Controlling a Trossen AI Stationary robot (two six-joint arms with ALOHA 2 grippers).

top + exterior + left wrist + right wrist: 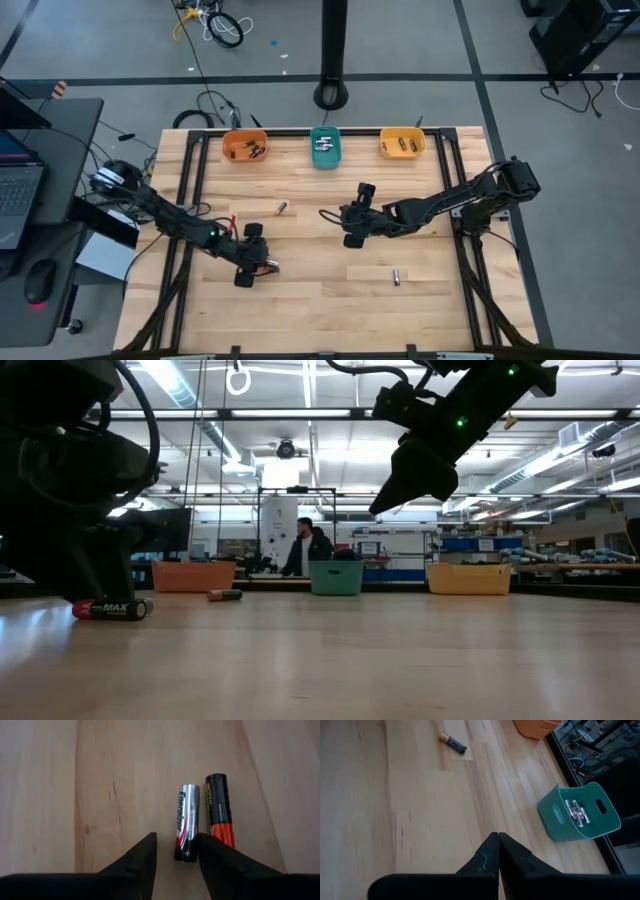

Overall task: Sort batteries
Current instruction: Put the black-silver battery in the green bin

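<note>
Along the far edge of your table point(320, 300) stand three small plastic bins with rounded corners and a handle slot in the wall. The orange bin point(244, 146) holds a few dark cells, the teal bin point(325, 147) holds several silver ones lying side by side, and the yellow bin point(402, 144) holds a couple of dark cells. In the right wrist view you can see the teal bin's silver cells point(577, 813) resting on its floor.

The tabletop is pale wood in long glued strips, smooth, with fine grain.

Your left gripper point(175, 857) sits low over the near-left part of the table, its dark wedge-shaped fingers spread apart and holding nothing. Just beyond it lie two cylindrical cells side by side, almost touching: a shiny silver battery point(186, 822) with a black end, whose near end sits beside one fingertip, and a black-and-orange battery point(220, 809). In the low view only one of this pair point(112, 608) shows, lying on its side.

Your right gripper point(498, 851) hangs above the middle of the table with its fingers pressed together, empty.

Another black-and-copper cell point(282, 208) lies loose between the two arms, nearer the bins, and a small silvery cell point(396, 276) lies alone on the near-right boards.
</note>
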